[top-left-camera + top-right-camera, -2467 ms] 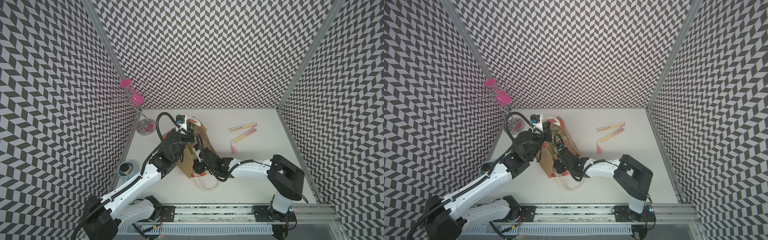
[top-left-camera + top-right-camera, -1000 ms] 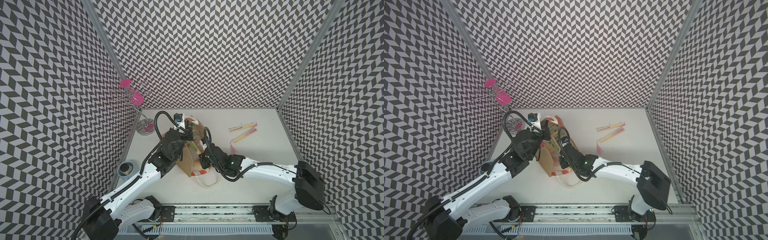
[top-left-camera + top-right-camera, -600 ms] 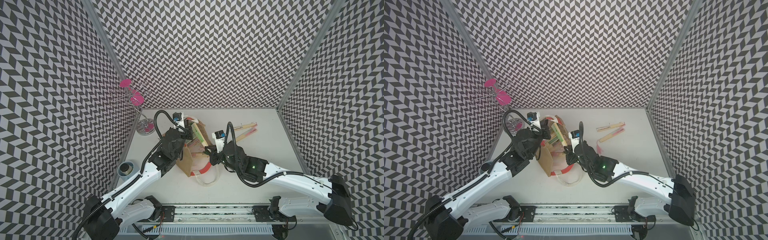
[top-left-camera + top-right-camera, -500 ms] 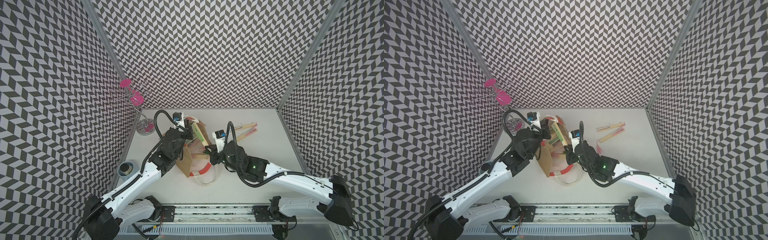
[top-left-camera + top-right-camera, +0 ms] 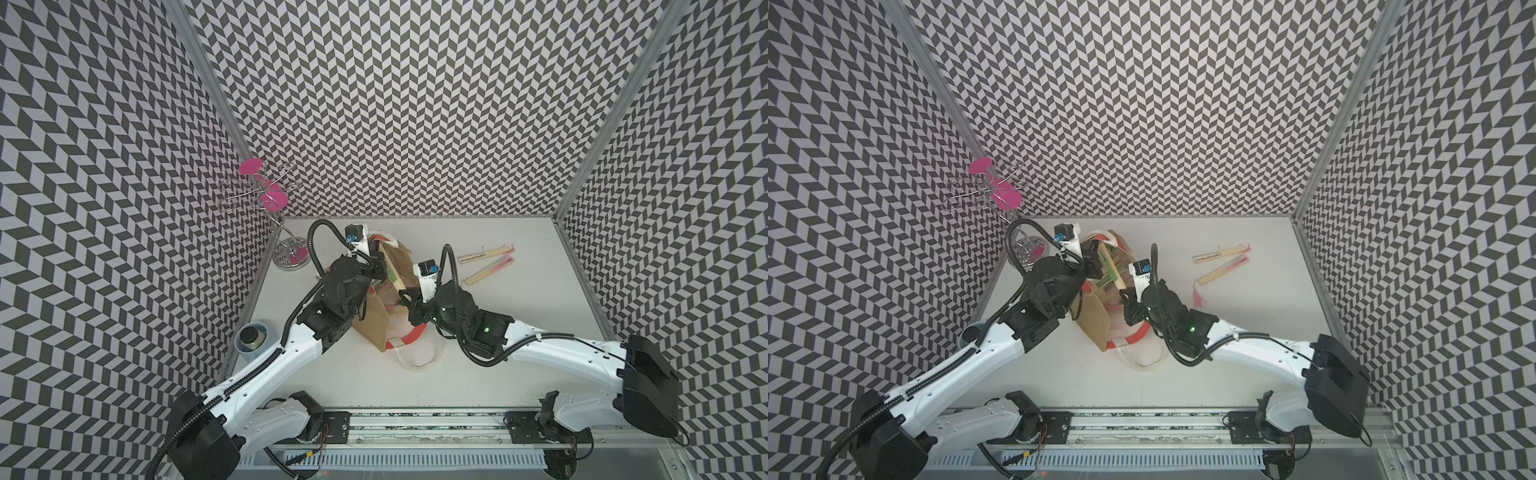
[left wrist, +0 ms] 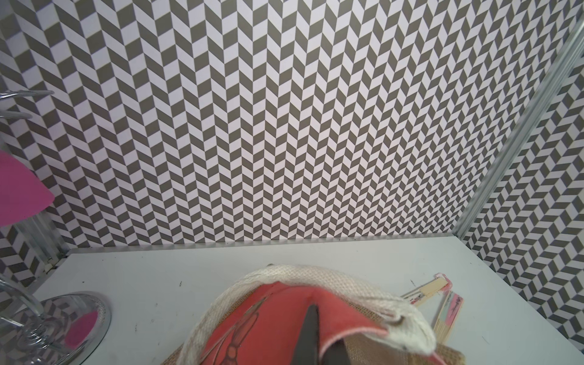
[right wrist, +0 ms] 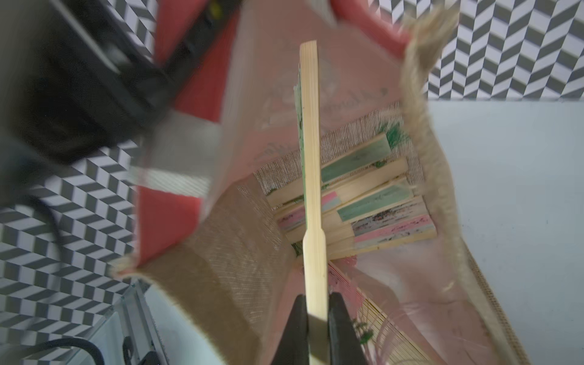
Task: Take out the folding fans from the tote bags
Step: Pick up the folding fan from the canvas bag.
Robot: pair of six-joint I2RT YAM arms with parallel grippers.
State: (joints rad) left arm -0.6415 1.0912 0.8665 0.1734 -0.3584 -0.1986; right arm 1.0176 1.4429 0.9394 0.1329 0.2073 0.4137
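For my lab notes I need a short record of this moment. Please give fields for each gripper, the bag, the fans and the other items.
left gripper: shut on the red rim of the tote bag
right gripper: shut on one folding fan, at the bag's mouth
fans in bag: several, stacked at the bottom
fans outside bag: two, side by side on the table, right of the bag
other items: wire stand with pink discs; blue cup by the left wall
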